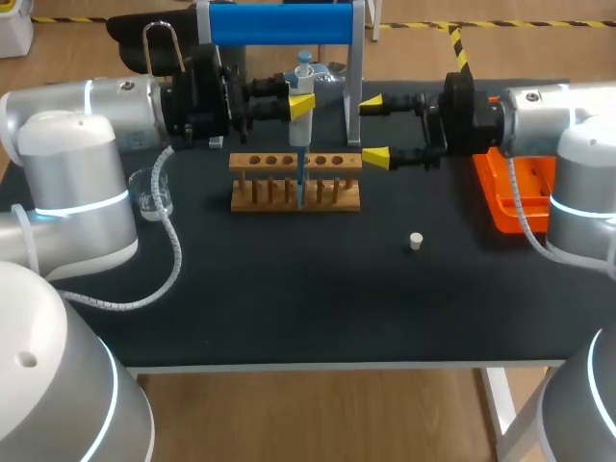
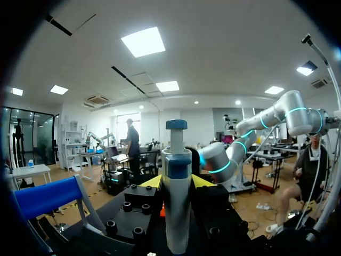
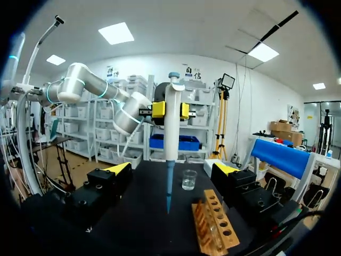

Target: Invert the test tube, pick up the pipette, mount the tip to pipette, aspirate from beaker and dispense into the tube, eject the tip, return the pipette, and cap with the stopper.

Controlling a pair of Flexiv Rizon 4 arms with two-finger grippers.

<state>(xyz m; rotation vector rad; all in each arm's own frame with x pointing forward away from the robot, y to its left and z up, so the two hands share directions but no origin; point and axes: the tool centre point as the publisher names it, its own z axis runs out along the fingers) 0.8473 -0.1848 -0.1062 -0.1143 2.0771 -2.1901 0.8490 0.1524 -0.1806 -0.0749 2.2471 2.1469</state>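
Stopper (image 1: 416, 241) lies loose on the bench (image 1: 289, 298); behind it, left fingers (image 1: 301, 107) clamp the pipette (image 1: 303, 79), its tip down at the rack (image 1: 260, 198), right fingers (image 1: 375, 157) apart. Likely handing it over; next, close the right fingers on the pipette

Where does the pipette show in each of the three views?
Head view: pipette upright in the left gripper, above the wooden rack.
Left wrist view: pipette upright in that gripper.
Right wrist view: pipette ahead of the open right gripper.
Shared landmark: the blue bar.
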